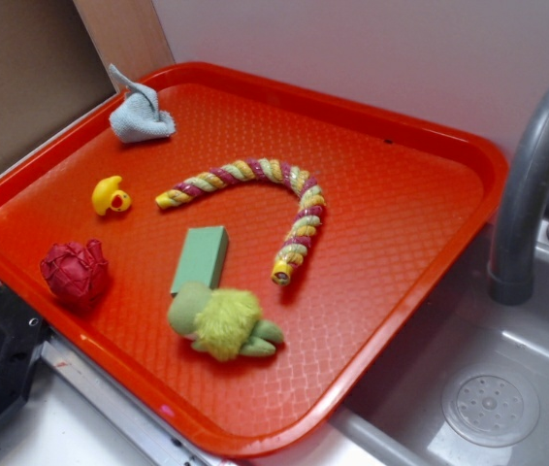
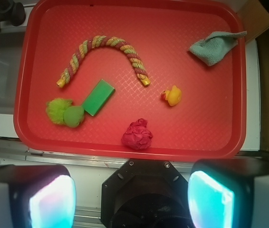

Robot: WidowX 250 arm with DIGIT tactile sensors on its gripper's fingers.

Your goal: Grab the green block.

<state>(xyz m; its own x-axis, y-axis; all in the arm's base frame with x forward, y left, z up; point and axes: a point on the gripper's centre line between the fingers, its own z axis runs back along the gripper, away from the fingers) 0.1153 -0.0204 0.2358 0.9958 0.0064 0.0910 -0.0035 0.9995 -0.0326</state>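
Observation:
The green block (image 1: 200, 258) is a small flat mint-green slab lying on the red tray (image 1: 468, 160), touching the head of a fuzzy yellow-green plush toy (image 1: 221, 322). In the wrist view the block (image 2: 99, 97) lies left of centre on the tray (image 2: 125, 153), with the plush (image 2: 65, 112) at its lower left end. My gripper (image 2: 132, 199) is open and empty, its two fingers wide apart, high above the tray's near edge and far from the block. The gripper does not show in the exterior view.
On the tray are a striped rope (image 1: 294, 180), a yellow rubber duck (image 1: 110, 197), a crumpled red ball (image 1: 76, 273) and a grey cloth (image 1: 139, 116). A grey faucet (image 1: 527, 194) and sink (image 1: 488, 398) stand right of the tray. A black robot base (image 2: 146, 190) sits below the gripper.

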